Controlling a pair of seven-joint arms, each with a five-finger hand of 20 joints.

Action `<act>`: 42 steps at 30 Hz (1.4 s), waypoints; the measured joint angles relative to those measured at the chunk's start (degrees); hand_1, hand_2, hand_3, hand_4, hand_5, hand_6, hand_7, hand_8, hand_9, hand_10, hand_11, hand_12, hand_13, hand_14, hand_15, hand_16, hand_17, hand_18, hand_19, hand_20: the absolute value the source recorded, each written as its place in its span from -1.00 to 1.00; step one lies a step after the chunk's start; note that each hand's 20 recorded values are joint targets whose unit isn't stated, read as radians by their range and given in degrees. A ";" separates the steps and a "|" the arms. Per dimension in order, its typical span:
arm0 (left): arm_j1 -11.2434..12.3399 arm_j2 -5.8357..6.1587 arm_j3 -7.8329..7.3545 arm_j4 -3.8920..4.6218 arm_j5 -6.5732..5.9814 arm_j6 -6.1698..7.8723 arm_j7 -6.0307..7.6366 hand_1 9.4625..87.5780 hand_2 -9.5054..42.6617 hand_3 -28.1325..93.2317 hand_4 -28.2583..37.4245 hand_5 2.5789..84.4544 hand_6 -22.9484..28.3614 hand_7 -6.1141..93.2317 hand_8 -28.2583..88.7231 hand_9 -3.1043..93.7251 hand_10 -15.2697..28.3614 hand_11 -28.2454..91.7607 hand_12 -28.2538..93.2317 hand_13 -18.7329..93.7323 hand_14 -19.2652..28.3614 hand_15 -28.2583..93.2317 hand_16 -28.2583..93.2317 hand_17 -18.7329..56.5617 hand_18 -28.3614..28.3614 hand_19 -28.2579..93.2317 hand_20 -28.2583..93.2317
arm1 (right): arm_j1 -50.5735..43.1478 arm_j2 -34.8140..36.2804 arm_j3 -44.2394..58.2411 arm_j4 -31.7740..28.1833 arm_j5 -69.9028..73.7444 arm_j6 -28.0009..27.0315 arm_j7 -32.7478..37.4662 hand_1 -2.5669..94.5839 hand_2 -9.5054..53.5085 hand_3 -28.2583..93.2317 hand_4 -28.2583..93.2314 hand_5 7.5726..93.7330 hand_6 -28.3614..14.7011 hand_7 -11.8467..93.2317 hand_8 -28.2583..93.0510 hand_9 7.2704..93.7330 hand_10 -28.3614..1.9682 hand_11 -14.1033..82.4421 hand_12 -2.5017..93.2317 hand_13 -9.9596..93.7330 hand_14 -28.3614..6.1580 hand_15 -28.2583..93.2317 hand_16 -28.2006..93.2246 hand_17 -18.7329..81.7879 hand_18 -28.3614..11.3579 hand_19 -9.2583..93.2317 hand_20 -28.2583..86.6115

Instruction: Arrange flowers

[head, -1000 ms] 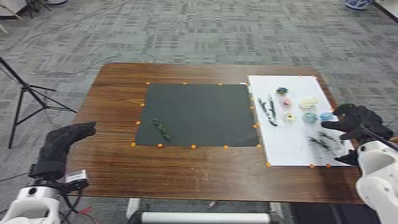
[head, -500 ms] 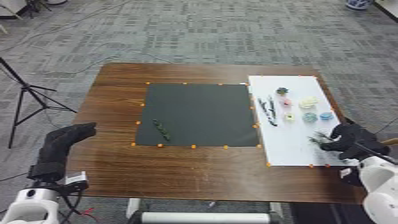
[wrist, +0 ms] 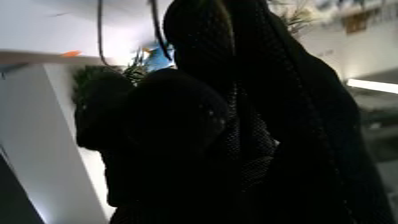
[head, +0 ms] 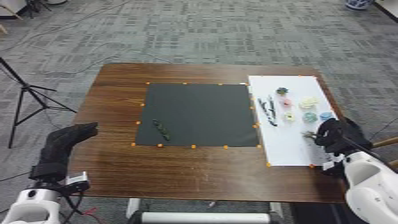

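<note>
The fingers point(head: 84, 130) of the left hand point(head: 64, 142) are extended and loose, with nothing in them, held by the left side of the worktop point(head: 178, 175), well apart from the dark mat point(head: 200, 107). That leaves the mat free for the other arm, which seems to be the one in use.

The right hand point(head: 341, 137) is low over the right side of the white board point(head: 289, 150), just beside a wispy sprig point(head: 309, 134) that pokes out past the glove in the head view. The right wrist view has greenery point(wrist: 91, 77) close against the glove, but that glove is very dark, so in fairness I cannot tell whether the hand grips it or merely covers it. Being placed so near, the hand is probably there to pick up foliage.

The board serves as a supply: dark stems point(head: 270, 110) lie along its left part, with a pink flower point(head: 286, 102), a cream flower point(head: 307, 103) and a blue flower point(head: 326, 116) set apart from one another, likely so that each can be taken singly. On the mat lies one leafy stem point(head: 162, 130), slanting in the lower left, perhaps as the base of the arrangement. The work looks barely begun; the next move likely calls for a light pinch, since thin sprigs could snag or slip.
</note>
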 measured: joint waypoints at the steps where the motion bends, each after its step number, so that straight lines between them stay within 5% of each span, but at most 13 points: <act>1: 0.00 0.03 -0.02 -0.02 -0.11 0.00 0.00 -0.74 -0.50 0.57 -1.00 0.33 -0.06 -0.60 -0.67 0.20 0.37 -0.21 -0.35 0.07 0.52 -0.30 -0.52 -0.37 0.43 -0.37 -0.26 | 0.65 0.17 -0.08 -0.31 2.32 -0.08 0.16 0.35 -1.00 0.40 -0.71 0.44 0.19 -0.15 -0.17 0.96 0.24 -0.04 -0.24 1.00 0.53 0.39 -0.08 0.70 -0.16 0.99 0.14; 14: -0.79 1.35 -0.30 -0.24 -2.10 -0.33 -0.03 -0.74 -0.50 0.57 -1.00 0.33 -0.06 -0.60 -0.67 0.20 0.36 -0.21 -0.35 0.07 0.53 -0.30 -0.52 -0.36 0.43 -0.37 -0.26 | 22.46 -3.51 -11.06 -6.17 31.85 -8.27 2.80 0.37 -1.00 0.39 -0.68 0.43 0.13 -0.09 -0.19 0.99 0.18 -0.12 -0.29 1.00 0.60 0.39 -0.14 0.75 0.00 0.96 0.09; 26: -2.25 1.71 0.33 -0.21 -2.03 -1.06 -0.53 -0.74 -0.50 0.57 -1.00 0.32 -0.06 -0.60 -0.67 0.19 0.36 -0.21 -0.35 0.07 0.52 -0.31 -0.52 -0.36 0.43 -0.37 -0.26 | 37.15 -19.42 -30.39 4.85 27.36 -7.11 4.28 0.38 -1.00 0.38 -0.68 0.42 0.11 -0.03 -0.23 1.00 0.23 -0.28 -0.32 1.00 0.62 0.37 -0.15 0.76 0.02 0.94 0.08; 34: -2.28 1.71 0.29 -0.40 -1.97 -1.16 -0.66 -0.75 -0.51 0.58 -1.00 0.32 -0.05 -0.60 -0.67 0.19 0.37 -0.21 -0.35 0.07 0.53 -0.30 -0.52 -0.37 0.43 -0.37 -0.26 | 38.71 -28.52 -33.54 9.78 21.12 -7.18 6.48 0.35 -1.00 0.39 -0.70 0.41 0.12 -0.03 -0.25 1.00 0.24 -0.43 -0.38 1.00 0.60 0.36 -0.15 0.76 0.02 0.93 0.08; 42: -2.08 1.66 0.31 -0.64 -1.99 -1.70 -0.71 -0.75 -0.52 0.58 -1.00 0.32 -0.04 -0.61 -0.67 0.19 0.37 -0.21 -0.35 0.07 0.53 -0.30 -0.52 -0.37 0.43 -0.37 -0.26 | 38.71 -33.08 -34.22 13.05 23.32 -10.60 9.81 0.22 -1.00 0.37 -0.67 0.38 0.07 -0.09 -0.23 0.93 0.06 -0.41 -0.47 1.00 0.51 0.31 -0.12 0.73 -0.06 0.93 0.09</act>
